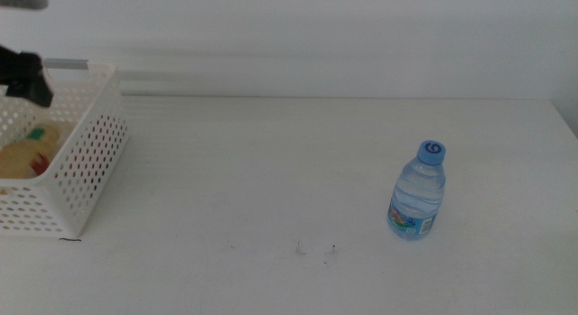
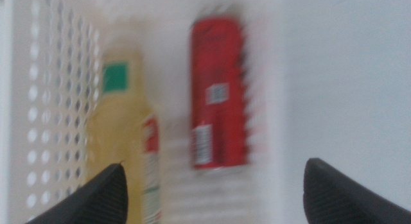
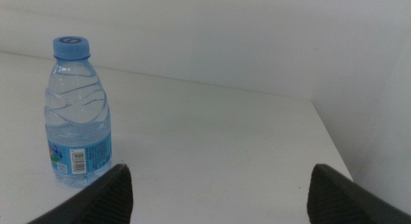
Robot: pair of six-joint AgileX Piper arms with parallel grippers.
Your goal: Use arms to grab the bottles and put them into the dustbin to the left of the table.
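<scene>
Plain white wall point(image 1: 361, 35) behind, even soft light, no shadows.

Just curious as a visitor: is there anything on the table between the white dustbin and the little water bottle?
Nearly bare. In the middle view, only white table with a few dark specks separates the dustbin from the upright water bottle.

The middle camera looked forward and down across the table point(image 1: 271, 171). The left wrist camera peered closely into the dustbin point(image 2: 38, 89), at frame's upper left in the middle view; the right wrist camera faced the water bottle point(image 3: 77, 115), middle view's lower right.
</scene>
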